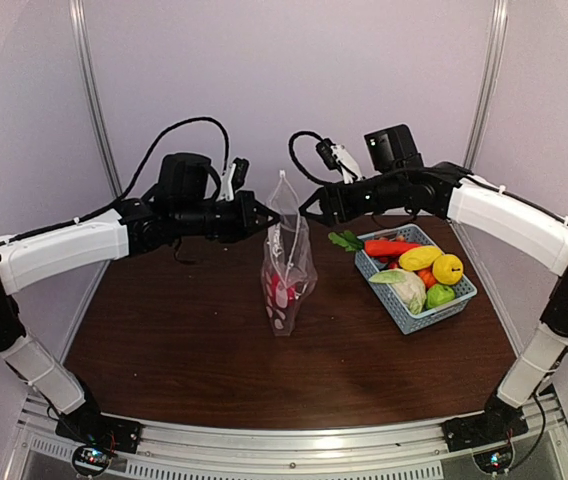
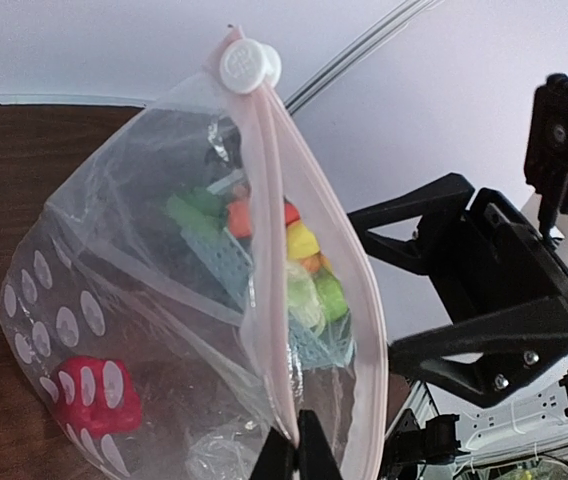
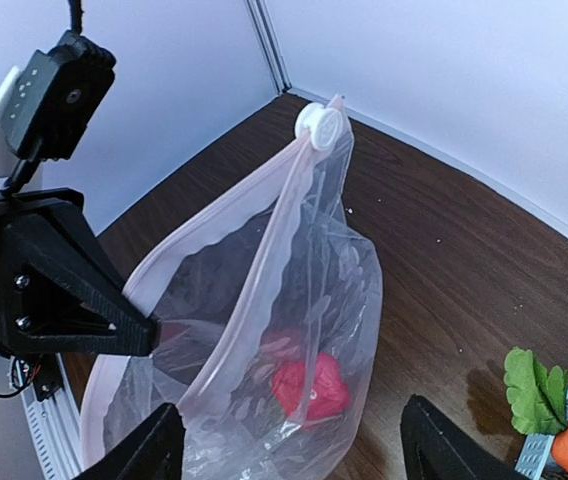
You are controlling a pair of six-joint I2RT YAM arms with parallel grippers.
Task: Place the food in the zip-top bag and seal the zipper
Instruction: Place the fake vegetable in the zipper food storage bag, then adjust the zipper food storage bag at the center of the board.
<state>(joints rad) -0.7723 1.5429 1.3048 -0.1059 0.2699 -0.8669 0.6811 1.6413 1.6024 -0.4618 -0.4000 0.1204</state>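
**tabletinker:** Quick status check. The clear floppy plastic bag with white polka dots (image 1: 286,265) stands upright in the middle of the dark brown wooden table (image 1: 194,340). The left end effector (image 1: 267,216) is pinched tight on one lip of its mouth and holds it up.

**grip_nerd:** Yep, and the right end effector (image 1: 307,207) is spread wide with nothing in it, just beside the other lip. Only one red toy piece (image 3: 309,387) lies at the bottom of the bag. The yellow fruits (image 1: 447,268) and the pale cabbage (image 1: 409,288) sit in the light-blue plastic mesh basket (image 1: 442,309), over to the right.

**tabletinker:** So how do you do the loading step well?

**grip_nerd:** My guess is the mouth is the problem. The two sides of the pink press-seal strip (image 2: 264,250) run close together, so the gap looks narrow. I'd pull the lips apart first, then bring each piece straight over the gap and release it low, so the bag doesn't tip. Leave the round white slider (image 3: 319,125) parked at the far end until everything's in.
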